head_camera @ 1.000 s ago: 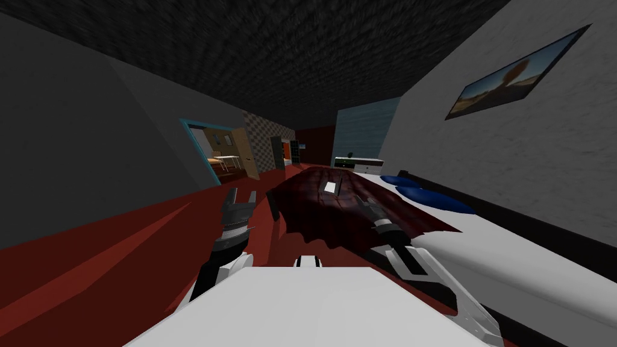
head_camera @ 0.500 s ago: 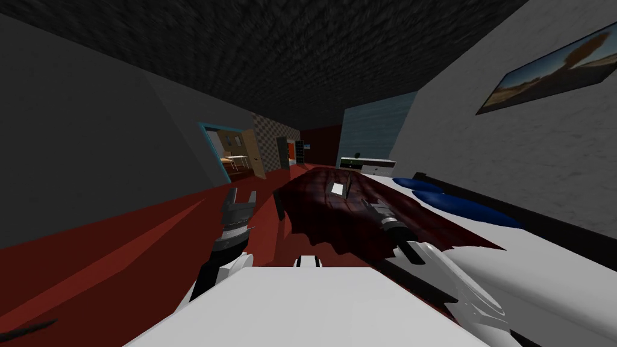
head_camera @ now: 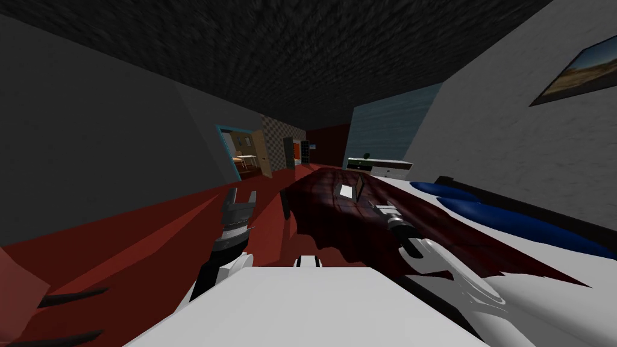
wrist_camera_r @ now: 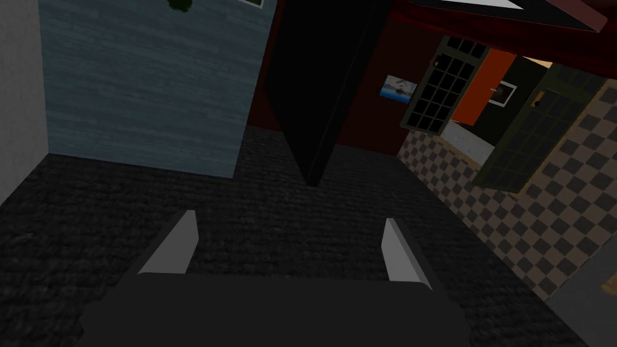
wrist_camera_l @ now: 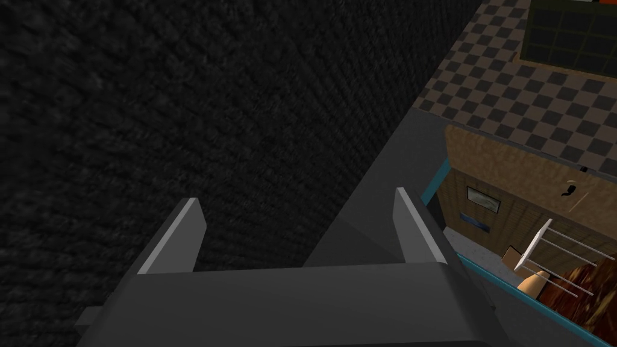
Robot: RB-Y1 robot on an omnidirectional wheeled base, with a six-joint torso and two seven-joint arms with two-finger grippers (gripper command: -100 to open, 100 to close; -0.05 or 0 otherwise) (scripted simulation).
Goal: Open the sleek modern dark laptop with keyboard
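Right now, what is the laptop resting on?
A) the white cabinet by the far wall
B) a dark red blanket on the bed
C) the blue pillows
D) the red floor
B: the laptop sits on the dark red blanket that is spread over the bed, not on the floor or any other furniture.

The laptop (head_camera: 347, 191) sat ahead of the right hand (wrist_camera_r: 290, 220), too small for any keys to be made out. A black slab (wrist_camera_r: 319, 84) beyond that hand was cut off at the picture's edge; whether it was the lid could not be told.
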